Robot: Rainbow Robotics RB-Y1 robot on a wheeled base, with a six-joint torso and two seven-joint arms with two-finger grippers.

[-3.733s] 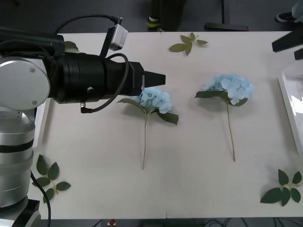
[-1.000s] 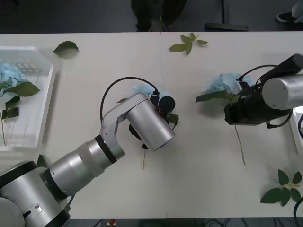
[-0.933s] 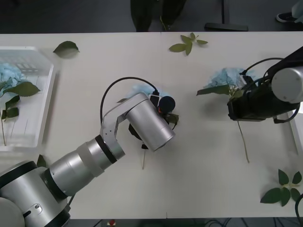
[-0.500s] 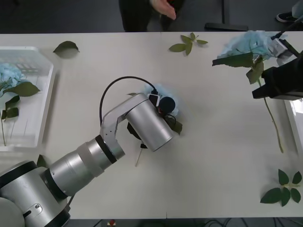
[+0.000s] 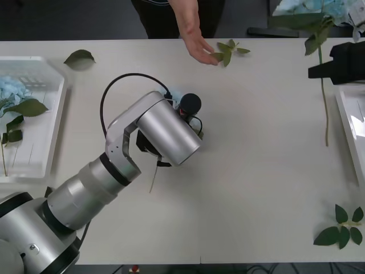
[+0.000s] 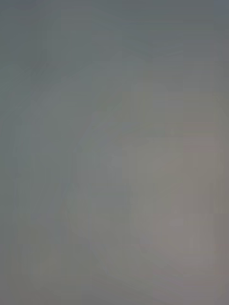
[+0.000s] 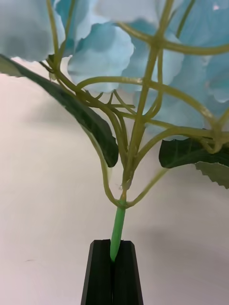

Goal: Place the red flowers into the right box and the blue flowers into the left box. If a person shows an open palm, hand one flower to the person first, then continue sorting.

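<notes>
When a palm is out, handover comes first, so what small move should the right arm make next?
Probably carry the right gripper, holding a pale blue fluffy hydrangea on a thin green stem aloft, toward the person's open hand reaching in from the far side; the left gripper, jaws shut on a second blue hydrangea, sits low.

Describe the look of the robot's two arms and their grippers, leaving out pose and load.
The left arm is built of silver cylindrical segments with black joint rings, and a thin black cable loops off its wrist. Its left gripper has matte black, flat-sided fingers. The right arm's end is a blocky black housing.
</notes>
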